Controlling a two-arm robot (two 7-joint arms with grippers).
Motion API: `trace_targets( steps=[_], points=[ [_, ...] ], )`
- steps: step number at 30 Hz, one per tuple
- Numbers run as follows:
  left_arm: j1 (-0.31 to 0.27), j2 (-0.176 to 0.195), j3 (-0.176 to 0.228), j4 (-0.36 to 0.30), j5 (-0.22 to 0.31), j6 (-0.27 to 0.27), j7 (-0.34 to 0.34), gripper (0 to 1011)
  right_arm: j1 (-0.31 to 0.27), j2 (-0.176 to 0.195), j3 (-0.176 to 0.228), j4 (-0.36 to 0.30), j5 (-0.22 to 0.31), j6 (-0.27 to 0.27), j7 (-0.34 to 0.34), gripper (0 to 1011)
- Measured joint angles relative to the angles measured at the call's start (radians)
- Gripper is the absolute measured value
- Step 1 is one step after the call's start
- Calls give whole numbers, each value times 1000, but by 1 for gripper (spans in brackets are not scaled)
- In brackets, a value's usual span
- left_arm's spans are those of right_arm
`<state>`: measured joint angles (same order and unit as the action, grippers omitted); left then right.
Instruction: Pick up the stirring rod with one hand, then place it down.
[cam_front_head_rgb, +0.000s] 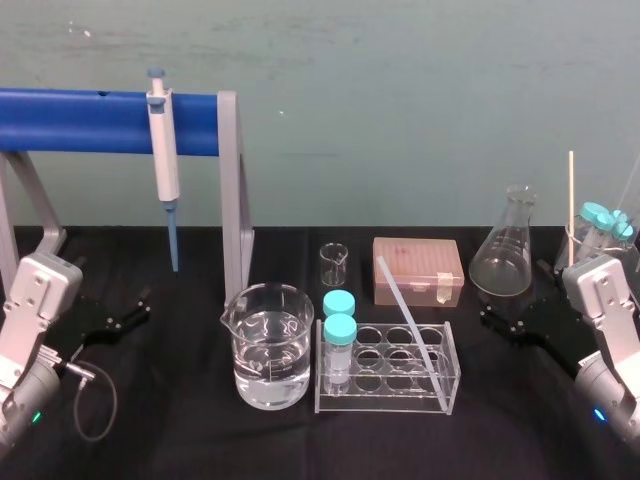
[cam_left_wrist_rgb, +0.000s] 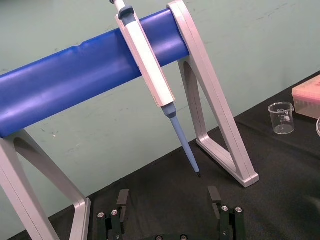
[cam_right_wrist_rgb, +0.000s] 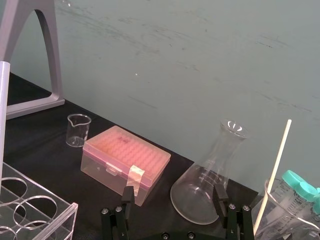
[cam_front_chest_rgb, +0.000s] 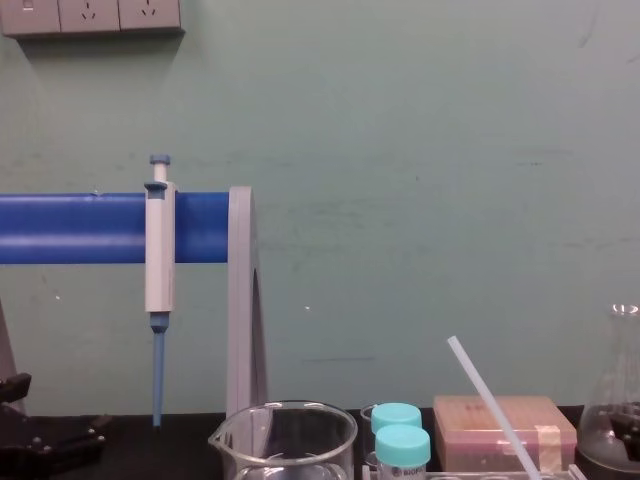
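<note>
the stirring rod (cam_front_head_rgb: 411, 328) leans at a slant in the clear tube rack (cam_front_head_rgb: 330, 400) at the middle of the black table (cam_front_head_rgb: 200, 440), its upper end tilted back toward the robot's left and standing free above the rack, apart from both grippers. its lower end lies near the rack's front right corner, seen only through clear plastic, so which well holds it is hard to tell. in the chest view the rod (cam_front_chest_rgb: 495, 405) rises in front of the pink box (cam_front_chest_rgb: 505, 428) and its foot is cut off by the lower edge; in the right wrist view only a stretch of it (cam_right_wrist_rgb: 3, 100) shows at the frame's border. two teal-capped tubes (cam_front_head_rgb: 340, 330) stand in the rack's left wells, just beside a large beaker (cam_front_head_rgb: 267, 345) partly filled with clear liquid. behind the rack are a small beaker (cam_front_head_rgb: 334, 265), the pink box and a flask (cam_front_head_rgb: 508, 255). a pipette (cam_front_head_rgb: 163, 150) hangs from a blue bar (cam_front_head_rgb: 70, 125) at back left. the left gripper (cam_front_head_rgb: 135, 312) rests low over the table at the left, well apart from the rack; its wrist view shows the fingers (cam_left_wrist_rgb: 122, 197) spread wide, released. the right gripper (cam_front_head_rgb: 495, 320) sits at the right, near the flask's base, and its fingers (cam_right_wrist_rgb: 218, 192) are likewise spread, grasping nothing. at the far right a beaker (cam_front_head_rgb: 590, 245) with capped tubes and a pale stick (cam_front_head_rgb: 571, 195) is partly hidden behind the right arm and cut by the frame's edge.
</note>
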<state>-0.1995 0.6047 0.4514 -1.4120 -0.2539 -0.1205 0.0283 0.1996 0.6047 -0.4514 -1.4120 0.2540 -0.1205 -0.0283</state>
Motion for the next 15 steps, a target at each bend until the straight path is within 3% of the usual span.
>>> trace_targets(
  steps=[15],
  points=[
    [0, 0, 0, 0, 0, 0, 0, 1000, 0, 0, 0, 0, 0, 0, 0, 1000]
  ],
)
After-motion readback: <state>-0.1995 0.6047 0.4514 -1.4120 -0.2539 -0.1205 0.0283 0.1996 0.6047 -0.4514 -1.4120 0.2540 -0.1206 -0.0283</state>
